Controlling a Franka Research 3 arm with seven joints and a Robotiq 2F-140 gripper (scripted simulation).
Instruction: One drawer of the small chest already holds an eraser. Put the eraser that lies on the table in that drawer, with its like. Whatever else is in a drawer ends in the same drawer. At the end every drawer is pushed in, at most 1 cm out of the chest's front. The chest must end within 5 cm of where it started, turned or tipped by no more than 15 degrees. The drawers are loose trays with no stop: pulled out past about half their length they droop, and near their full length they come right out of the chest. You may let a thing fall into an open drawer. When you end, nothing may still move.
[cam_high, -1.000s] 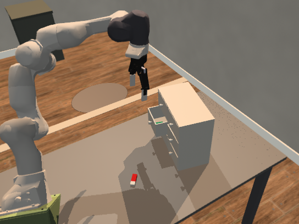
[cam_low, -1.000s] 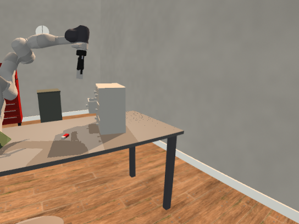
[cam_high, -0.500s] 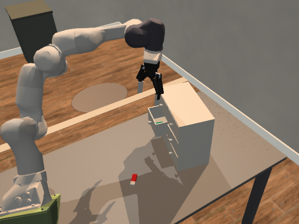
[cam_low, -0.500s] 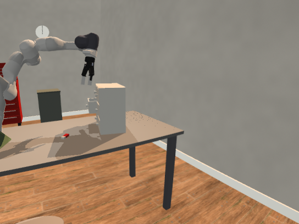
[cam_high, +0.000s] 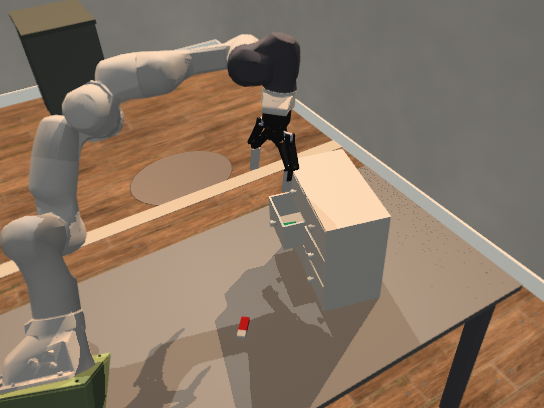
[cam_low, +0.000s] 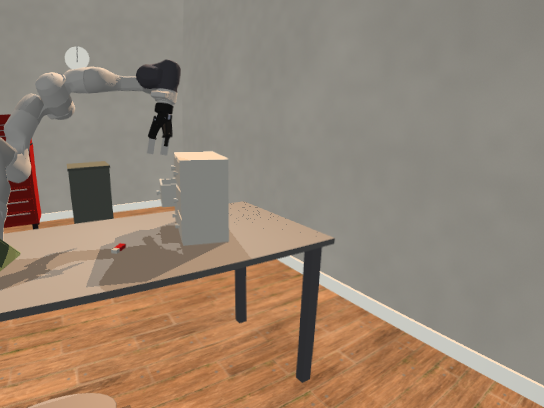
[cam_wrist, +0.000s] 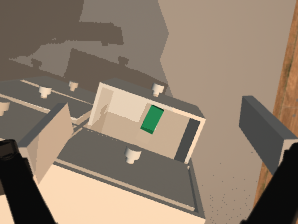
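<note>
The small pale chest (cam_high: 342, 227) stands on the table toward the far right. One drawer (cam_high: 286, 216) in its upper part is pulled out; a green block (cam_wrist: 152, 119) lies inside it, also visible in the top view (cam_high: 290, 223). The other drawers look pushed in. The red and white eraser (cam_high: 243, 326) lies on the table in front of the chest, well away from it; it also shows in the exterior view (cam_low: 118, 248). My gripper (cam_high: 271, 172) is open and empty, hanging above the chest's front edge and the open drawer.
A dark cabinet (cam_high: 57, 50) and a round rug (cam_high: 181, 176) are on the floor behind the table. A red tool chest (cam_low: 15, 195) stands at the far left. The table's right edge runs well behind the chest.
</note>
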